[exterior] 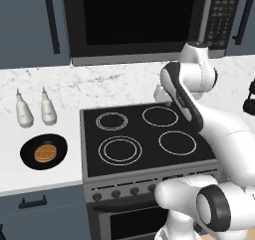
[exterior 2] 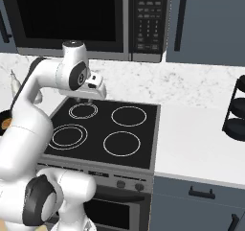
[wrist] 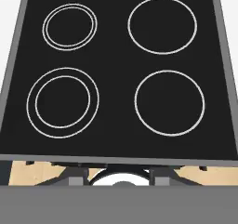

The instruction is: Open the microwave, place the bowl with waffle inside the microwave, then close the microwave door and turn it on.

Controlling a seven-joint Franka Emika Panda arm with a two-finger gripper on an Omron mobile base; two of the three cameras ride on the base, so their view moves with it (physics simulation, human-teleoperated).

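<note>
Kitchen wall: microwave door [exterior: 133, 20] shut, stiff, likely hinged; pull its 3 o'clock edge; gripper [exterior 2: 92, 97] empty, opening unclear.

Marble backsplash [exterior: 99, 87], blue-grey cabinets [exterior 2: 210, 24]

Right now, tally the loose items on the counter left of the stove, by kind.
White bottles: 2
Bowl with waffle: 1
Total: 3
</note>
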